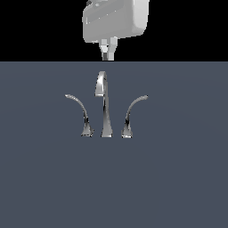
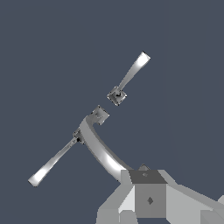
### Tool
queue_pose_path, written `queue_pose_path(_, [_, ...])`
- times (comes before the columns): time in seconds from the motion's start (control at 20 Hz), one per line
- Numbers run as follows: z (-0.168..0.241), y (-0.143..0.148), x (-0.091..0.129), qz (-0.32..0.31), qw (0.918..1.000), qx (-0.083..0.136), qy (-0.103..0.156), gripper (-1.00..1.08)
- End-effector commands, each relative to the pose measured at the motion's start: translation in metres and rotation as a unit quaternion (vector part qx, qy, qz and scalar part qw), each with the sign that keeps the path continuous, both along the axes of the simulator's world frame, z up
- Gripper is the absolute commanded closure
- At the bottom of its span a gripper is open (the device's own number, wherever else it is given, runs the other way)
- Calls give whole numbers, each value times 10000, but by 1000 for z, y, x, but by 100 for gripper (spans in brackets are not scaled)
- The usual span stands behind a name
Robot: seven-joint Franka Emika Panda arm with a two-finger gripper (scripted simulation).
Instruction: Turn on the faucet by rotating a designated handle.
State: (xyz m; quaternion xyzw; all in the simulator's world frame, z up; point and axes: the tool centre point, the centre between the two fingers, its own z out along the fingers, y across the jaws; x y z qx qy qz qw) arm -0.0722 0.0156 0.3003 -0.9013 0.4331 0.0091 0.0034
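Observation:
The chrome faucet stands on the grey surface in the exterior view. Its tall tapered spout (image 1: pixel 104 107) is in the centre, hooked at the top. The handle (image 1: pixel 132 113) is the slim lever curving up and out toward the exterior view's right. The mirror-image lever (image 1: pixel 80 115) curves leftward. My gripper (image 1: pixel 108 50) hangs above and in front of the spout top, touching nothing, its fingers slightly apart and empty. The wrist view looks down on the spout (image 2: pixel 103 151) and both levers (image 2: pixel 131 74) (image 2: pixel 52 162); I cannot tell which lever is which there. A finger (image 2: pixel 148 197) shows at the edge.
The flat dark grey surface (image 1: pixel 178 178) spreads all around the faucet. The white hand body (image 1: pixel 116 20) sits above the gripper against a black background.

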Motion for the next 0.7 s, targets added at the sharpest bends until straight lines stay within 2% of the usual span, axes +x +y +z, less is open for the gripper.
queue_pose_path(0.0, [-13, -7, 13, -350, 9994, -6, -7, 108])
queue_pose_path(0.35, [-49, -31, 47, -1334, 9910, -32, -16, 108])
queue_pose_path(0.65, [-81, -60, 73, -2223, 9750, -60, -24, 108])
